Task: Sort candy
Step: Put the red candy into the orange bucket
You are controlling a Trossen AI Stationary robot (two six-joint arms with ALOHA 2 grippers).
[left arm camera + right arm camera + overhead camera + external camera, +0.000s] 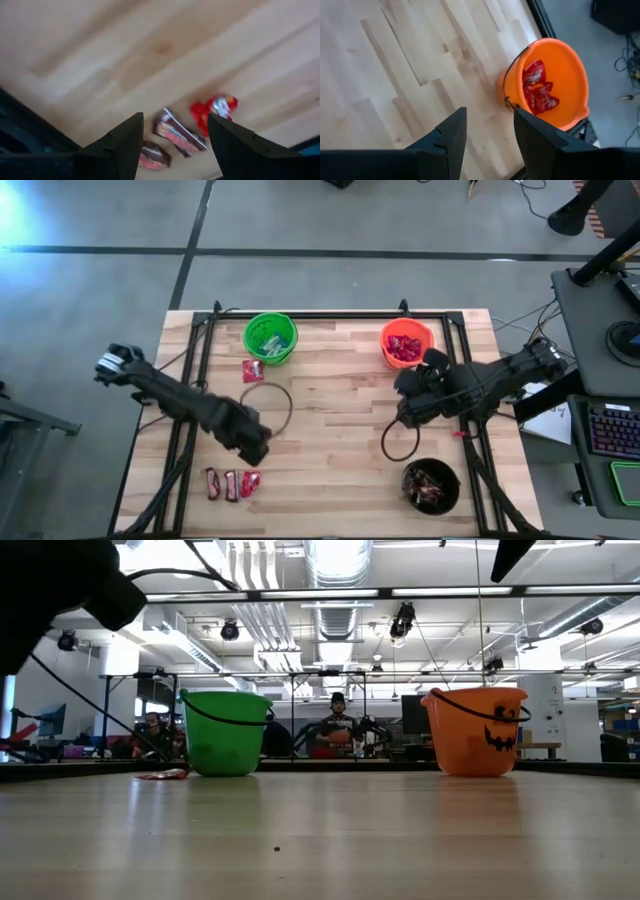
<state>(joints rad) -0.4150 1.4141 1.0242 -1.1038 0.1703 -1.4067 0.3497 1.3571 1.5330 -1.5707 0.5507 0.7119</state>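
Three sweets lie in a row near the table's near left edge: two dark brown bars [213, 483] [232, 485] and a red packet [250, 482]. My left gripper [257, 450] hangs above the table just beyond them, pointing down. Its fingers [125, 142] are open and empty, and the brown bars [177, 134] and the red packet [215, 109] show past them. Another red packet [253, 370] lies flat beside the green bucket [268, 338]. My right gripper [487, 127] is open and empty, held high near the orange bucket [547, 82], which holds red packets.
A black bucket [430, 485] with dark sweets stands at the near right. The green bucket [225, 732] and the orange bucket [478, 730] stand along the far edge. Black frame rails [195, 370] run along the table's sides. Bare wood lies in the middle.
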